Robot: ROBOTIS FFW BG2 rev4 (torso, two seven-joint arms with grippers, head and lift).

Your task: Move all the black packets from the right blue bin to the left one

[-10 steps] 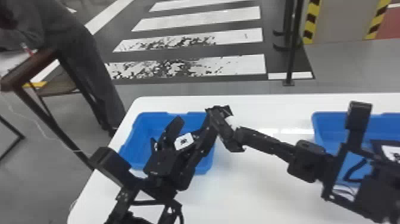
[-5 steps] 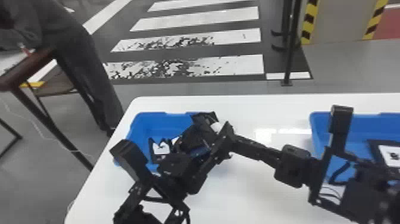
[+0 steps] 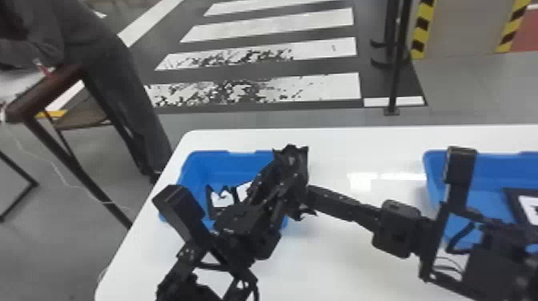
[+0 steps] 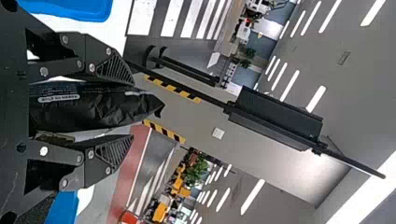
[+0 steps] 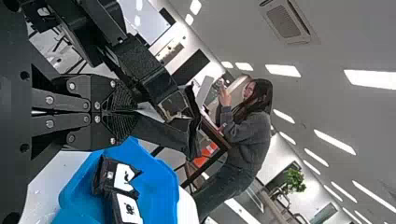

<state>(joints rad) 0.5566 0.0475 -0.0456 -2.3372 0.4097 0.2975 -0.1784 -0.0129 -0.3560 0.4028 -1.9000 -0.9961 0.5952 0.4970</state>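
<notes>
I'm seeing my left pincer [image 4: 133, 109] coming in rightward from over the left blue bin [image 3: 216, 162], and its fingers are now standing spread around a black packet [image 4: 93, 107]. My right pincer [image 5: 135, 112] is pressing together, seemingly on that packet's edge, beside the bin's right side. I'm reading this as a handover: the left fingers are needing to close before the right ones are letting go, or the packet is likely dropping outside. Two packets [image 5: 123, 178] are already lying in the left bin; another packet [image 3: 516, 204] is waiting in the right blue bin [image 3: 492, 164]. Both bins are sitting on a glossy white bench [image 3: 360, 264], with a striped crossing [image 3: 320, 90] spreading across the floor beyond.
</notes>
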